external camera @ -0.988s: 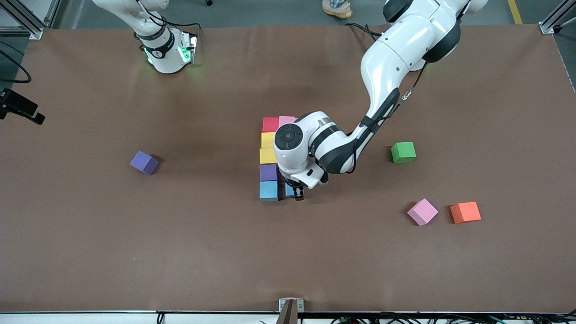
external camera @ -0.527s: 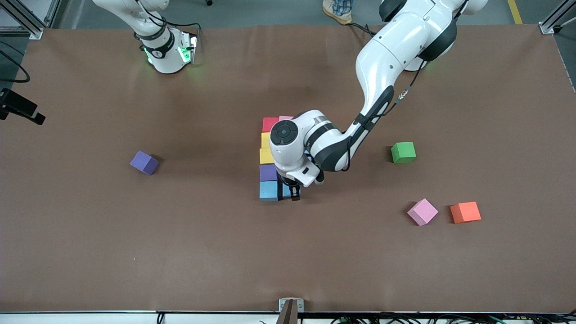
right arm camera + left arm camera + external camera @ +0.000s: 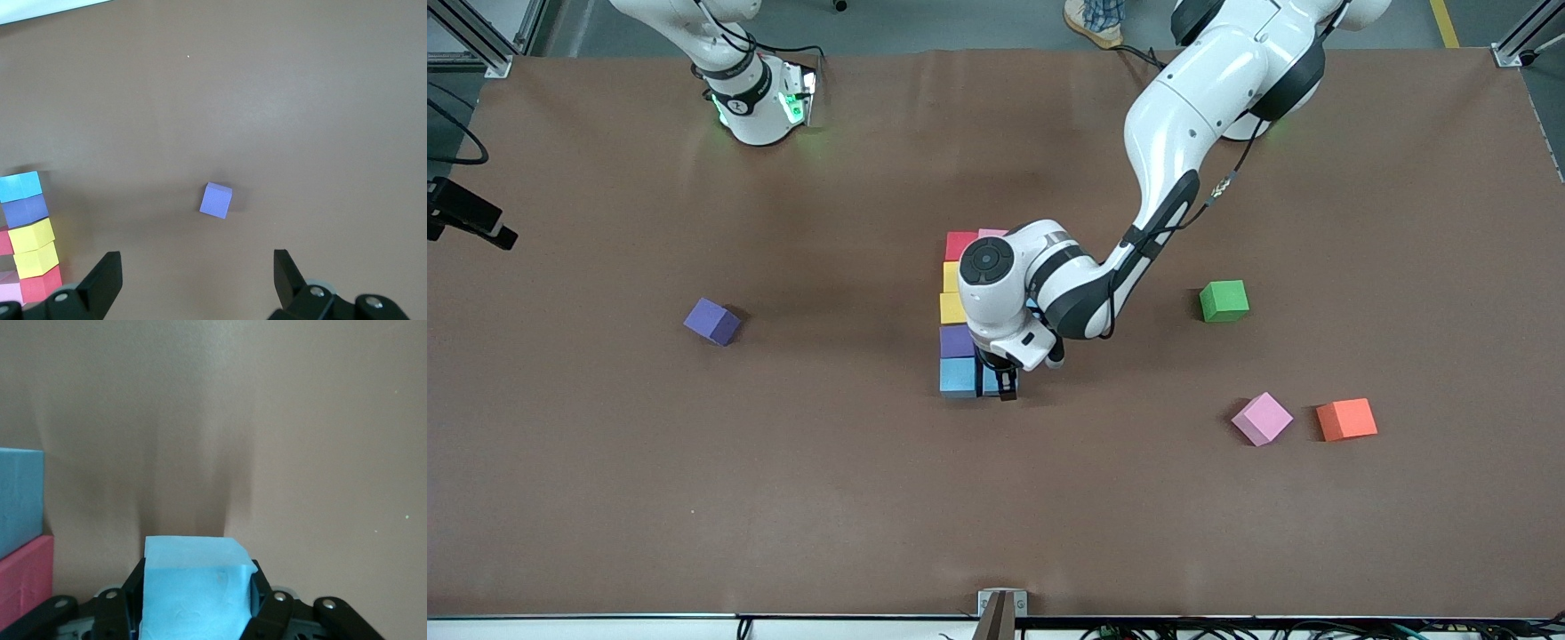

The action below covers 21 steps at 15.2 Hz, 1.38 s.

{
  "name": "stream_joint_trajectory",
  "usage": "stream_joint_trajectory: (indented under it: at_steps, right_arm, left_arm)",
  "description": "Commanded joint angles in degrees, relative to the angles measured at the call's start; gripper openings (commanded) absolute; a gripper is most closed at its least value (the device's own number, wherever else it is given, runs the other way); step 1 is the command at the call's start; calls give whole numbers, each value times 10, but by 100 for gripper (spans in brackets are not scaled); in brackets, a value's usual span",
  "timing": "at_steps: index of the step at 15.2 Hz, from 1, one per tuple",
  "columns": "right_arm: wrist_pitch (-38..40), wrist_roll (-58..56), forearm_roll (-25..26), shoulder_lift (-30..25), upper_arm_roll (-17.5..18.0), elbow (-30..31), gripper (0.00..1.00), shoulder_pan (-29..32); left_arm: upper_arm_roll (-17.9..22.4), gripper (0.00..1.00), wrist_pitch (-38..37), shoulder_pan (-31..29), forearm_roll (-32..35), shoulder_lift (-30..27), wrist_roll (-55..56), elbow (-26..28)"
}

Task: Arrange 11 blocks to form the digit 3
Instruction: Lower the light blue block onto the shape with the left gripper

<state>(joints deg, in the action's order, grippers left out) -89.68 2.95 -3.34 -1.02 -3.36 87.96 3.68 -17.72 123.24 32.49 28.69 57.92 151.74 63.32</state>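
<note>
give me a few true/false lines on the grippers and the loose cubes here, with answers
1. The left gripper is shut on a light blue cube. True.
2. The right gripper holds the loose purple cube. False: it is open, up over the table, and that cube lies on the table.
3. The green cube is part of the column of cubes. False: it sits apart, toward the left arm's end.
4. The loose pink cube lies beside the orange cube. True.

right end effector (image 3: pixel 193 280) spread wide above bare table, lone purple cube (image 3: pixel 216 200), stacked column (image 3: pixel 28 237) at edge.
</note>
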Motion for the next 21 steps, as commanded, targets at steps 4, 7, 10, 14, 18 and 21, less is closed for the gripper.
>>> stream_joint_trajectory:
  at_steps: [4, 7, 10, 14, 18, 21]
  right_arm:
    - [-2, -3, -2, 2, 1, -5, 100, -8]
    - [-8, -3, 0, 2, -8, -4, 100, -19]
    - [-8, -4, 1, 2, -13, -5, 100, -25]
    - [-9, -4, 2, 2, -13, -6, 100, -26]
    - [-10, -4, 7, 2, -18, -6, 100, -35]
    - [-10, -4, 6, 2, -18, -8, 100, -30]
  left_arm:
    - [19, 11, 4, 23, 0, 14, 1, -17]
    - [19, 11, 6, 22, 0, 15, 1, -17]
    - [19, 11, 8, 23, 0, 15, 1, -17]
    - [19, 11, 9, 22, 0, 16, 1, -17]
    - [22, 11, 15, 22, 0, 19, 1, -17]
    - [22, 14, 20, 20, -2, 20, 1, -17]
